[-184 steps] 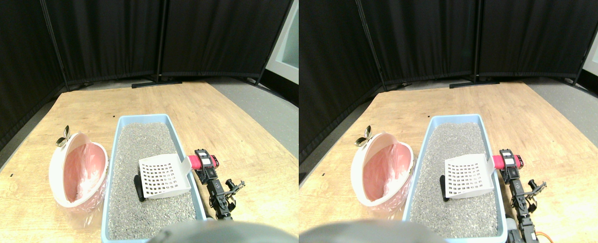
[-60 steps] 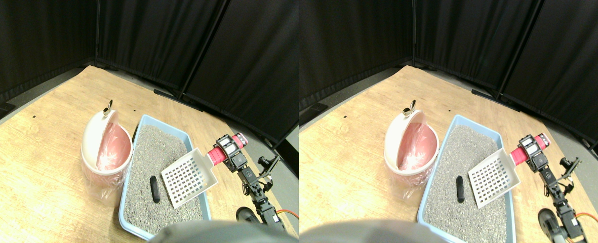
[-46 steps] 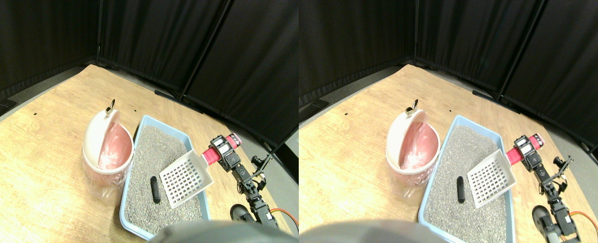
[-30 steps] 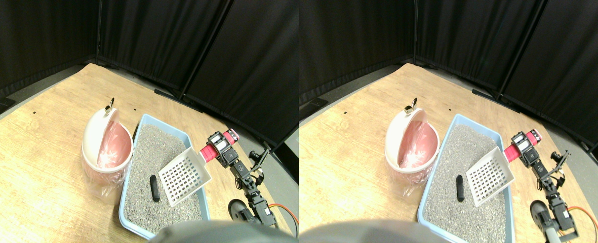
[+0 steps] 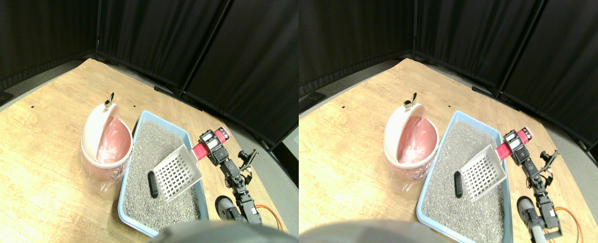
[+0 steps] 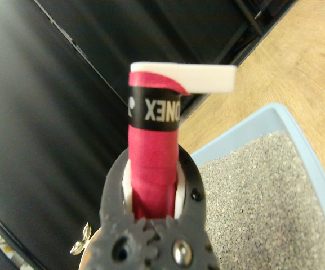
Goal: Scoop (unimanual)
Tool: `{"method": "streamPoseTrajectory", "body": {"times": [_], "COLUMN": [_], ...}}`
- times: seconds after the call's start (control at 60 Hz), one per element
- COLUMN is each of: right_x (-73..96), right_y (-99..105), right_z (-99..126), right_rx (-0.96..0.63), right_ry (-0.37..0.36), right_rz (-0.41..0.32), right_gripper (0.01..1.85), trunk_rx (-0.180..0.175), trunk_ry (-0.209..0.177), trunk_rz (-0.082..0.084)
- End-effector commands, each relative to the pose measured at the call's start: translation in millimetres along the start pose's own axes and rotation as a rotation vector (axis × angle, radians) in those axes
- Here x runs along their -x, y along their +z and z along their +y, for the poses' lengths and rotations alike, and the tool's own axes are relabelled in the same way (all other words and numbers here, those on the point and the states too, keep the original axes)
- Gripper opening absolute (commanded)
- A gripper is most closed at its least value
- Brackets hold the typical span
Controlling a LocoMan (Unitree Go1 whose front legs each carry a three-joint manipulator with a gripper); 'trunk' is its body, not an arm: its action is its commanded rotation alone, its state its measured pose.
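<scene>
The big blue tray point(image 5: 128, 194) of grey sand sits right of the pink bin point(image 5: 100, 144). The white scoop point(image 5: 177, 171) has come lower and closer; its edge is now just beside the small black lump point(image 5: 152, 184). The gripper point(image 5: 213, 150) squeezes the red handle point(image 6: 152, 163). Scooping looks next.

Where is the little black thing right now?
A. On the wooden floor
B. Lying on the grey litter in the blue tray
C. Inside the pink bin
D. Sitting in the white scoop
B. The little black thing lies on the grey litter inside the blue tray, right beside the white scoop, not in it and not in the pink bin.
</scene>
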Motion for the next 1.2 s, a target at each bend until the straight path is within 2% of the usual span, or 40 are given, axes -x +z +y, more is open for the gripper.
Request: {"method": "streamPoseTrajectory", "body": {"times": [0.017, 0.217, 0.383, 0.567, 0.6, 0.617, 0.733, 0.883, 0.967, 1.15, 1.2], "right_x": [4.9, 12.8, 11.2, 6.1, 4.5, 4.1, 1.5, 0.4, 1.6, 7.3, 9.5], "right_y": [-7, -26, -29, -25, -23, -22, -21, -20, -19, -22, -24], "right_z": [28, 71, 81, 84, 84, 84, 76, 53, 42, 23, 18], "right_rx": [-0.047, -0.179, -0.208, -0.273, -0.289, -0.291, -0.317, -0.428, -0.444, -0.47, -0.496], "right_ry": [0.087, 0.137, 0.13, 0.111, 0.092, 0.092, 0.047, -0.083, -0.101, -0.18, -0.198], "right_rz": [-0.019, 0.001, 0.02, 0.04, 0.06, 0.058, 0.055, 0.074, 0.054, 0.07, 0.059], "right_gripper": [0.06, 0.06, 0.06, 0.06, 0.06, 0.06, 0.06, 0.06, 0.06, 0.06, 0.06], "trunk_rx": [0.031, 0.057, 0.064, 0.062, 0.062, 0.057, 0.049, 0.037, 0.032, 0.018, 0.013], "trunk_ry": [0.035, 0.069, 0.082, 0.074, 0.074, 0.07, 0.062, 0.049, 0.042, 0.027, 0.023], "trunk_rz": [0.046, 0.068, 0.073, 0.073, 0.073, 0.066, 0.058, 0.048, 0.042, 0.035, 0.028]}}
